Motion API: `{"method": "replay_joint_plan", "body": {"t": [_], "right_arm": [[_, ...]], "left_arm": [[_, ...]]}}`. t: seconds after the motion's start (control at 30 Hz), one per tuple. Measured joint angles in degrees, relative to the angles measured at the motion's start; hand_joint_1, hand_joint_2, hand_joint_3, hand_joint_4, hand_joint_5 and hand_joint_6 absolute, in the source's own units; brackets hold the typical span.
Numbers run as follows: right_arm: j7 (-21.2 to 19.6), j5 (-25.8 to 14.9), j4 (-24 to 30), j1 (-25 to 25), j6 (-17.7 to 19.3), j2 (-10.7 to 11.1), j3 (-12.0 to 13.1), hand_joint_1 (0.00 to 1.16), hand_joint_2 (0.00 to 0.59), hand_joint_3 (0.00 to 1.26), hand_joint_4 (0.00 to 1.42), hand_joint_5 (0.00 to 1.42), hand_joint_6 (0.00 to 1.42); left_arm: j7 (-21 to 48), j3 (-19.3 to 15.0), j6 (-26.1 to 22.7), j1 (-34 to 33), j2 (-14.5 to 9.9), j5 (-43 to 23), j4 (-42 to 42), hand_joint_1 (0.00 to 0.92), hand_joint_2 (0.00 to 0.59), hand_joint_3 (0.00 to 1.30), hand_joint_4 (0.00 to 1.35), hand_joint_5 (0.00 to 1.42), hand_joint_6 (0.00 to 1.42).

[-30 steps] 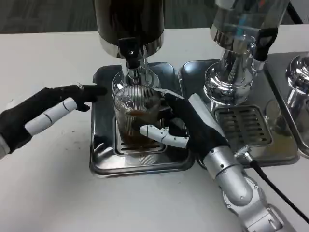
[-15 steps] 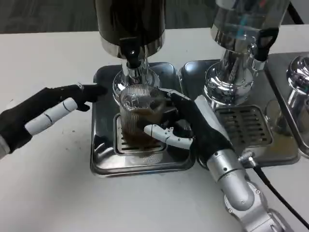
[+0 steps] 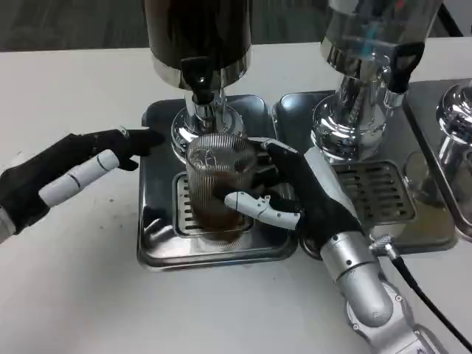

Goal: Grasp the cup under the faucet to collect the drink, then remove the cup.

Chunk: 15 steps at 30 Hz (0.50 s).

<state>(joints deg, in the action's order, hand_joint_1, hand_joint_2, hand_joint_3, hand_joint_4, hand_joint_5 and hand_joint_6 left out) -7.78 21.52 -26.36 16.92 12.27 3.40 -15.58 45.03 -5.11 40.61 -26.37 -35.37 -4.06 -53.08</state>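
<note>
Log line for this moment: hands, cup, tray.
right robot hand: grips ribbed cup | cup: holds dark drink, below faucet, over drip tray | left robot hand: holds nothing, beside tray

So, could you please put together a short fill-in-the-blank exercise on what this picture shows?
1. The ribbed glass cup is held by the robot's ____ hand.
2. The cup stands over the drip tray of the ____ dispenser, not the clear one.
3. The liquid in the cup is ____ in colour.
4. The left hand holds ____.

Missing words: right; dark; brown; nothing
</note>
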Motion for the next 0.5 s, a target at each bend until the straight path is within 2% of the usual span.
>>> {"method": "replay_joint_plan", "body": {"t": [0.5], "right_arm": [[-0.87, 0.56, 1.09, -1.30, 0.05, -0.13, 0.23, 0.60, 0.246, 0.38, 0.52, 0.54, 0.44]], "left_arm": [[0.00, 0.07, 0.52, 0.00, 0.04, 0.00, 0.00, 0.000, 0.175, 0.25, 0.17, 0.17, 0.26]]}}
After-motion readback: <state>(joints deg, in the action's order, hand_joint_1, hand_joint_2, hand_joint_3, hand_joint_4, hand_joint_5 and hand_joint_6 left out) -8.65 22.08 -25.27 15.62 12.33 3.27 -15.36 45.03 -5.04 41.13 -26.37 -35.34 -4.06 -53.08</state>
